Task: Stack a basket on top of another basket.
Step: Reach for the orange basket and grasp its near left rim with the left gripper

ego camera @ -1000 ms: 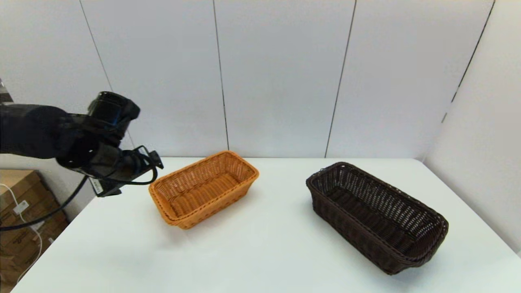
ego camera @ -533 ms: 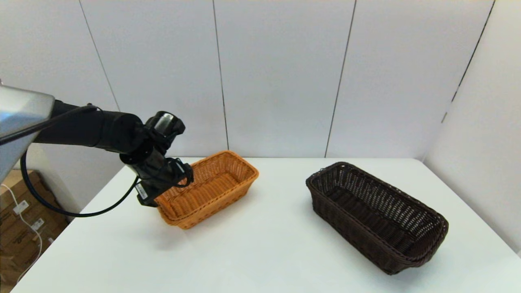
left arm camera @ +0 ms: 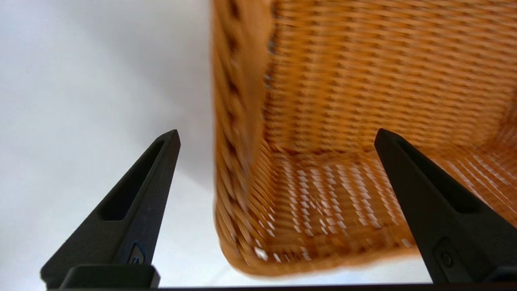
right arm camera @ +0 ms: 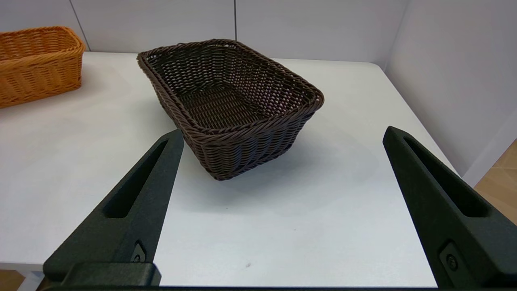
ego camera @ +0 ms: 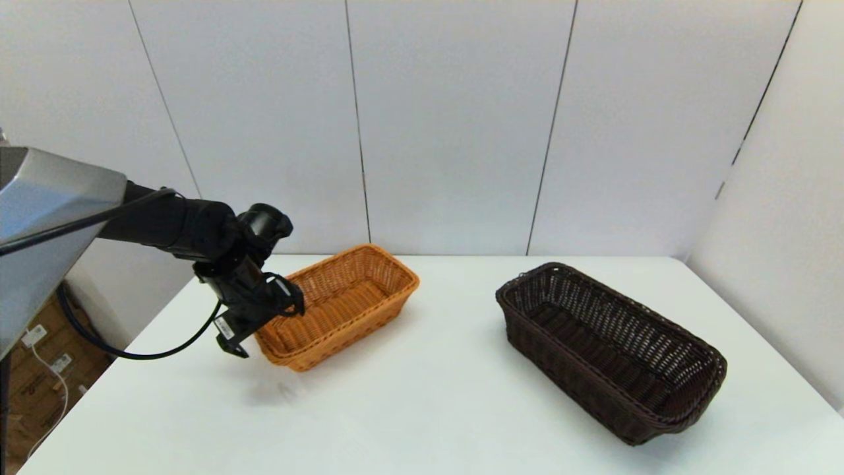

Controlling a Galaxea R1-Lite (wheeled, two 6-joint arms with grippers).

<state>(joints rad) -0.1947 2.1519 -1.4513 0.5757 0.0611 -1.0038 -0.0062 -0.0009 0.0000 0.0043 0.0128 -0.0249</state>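
Note:
The orange-tan basket (ego camera: 343,303) stands on the white table (ego camera: 422,409) left of centre. The dark brown basket (ego camera: 606,349) stands apart from it on the right, lying diagonally. My left gripper (ego camera: 273,311) is open at the orange basket's near-left end. In the left wrist view the left gripper (left arm camera: 277,133) straddles the braided rim (left arm camera: 232,121), one finger outside the wall and one over the inside of the orange basket (left arm camera: 343,101). My right gripper (right arm camera: 282,130) is out of the head view; it is open, with nothing in it, some way short of the dark basket (right arm camera: 230,101).
White wall panels close the table at the back and along the right side. Cardboard boxes (ego camera: 33,369) sit below the table's left edge. The orange basket (right arm camera: 36,60) also shows far off in the right wrist view.
My left arm has swung right and down from beside the table's left edge to the orange basket's left end. Neither basket has moved.

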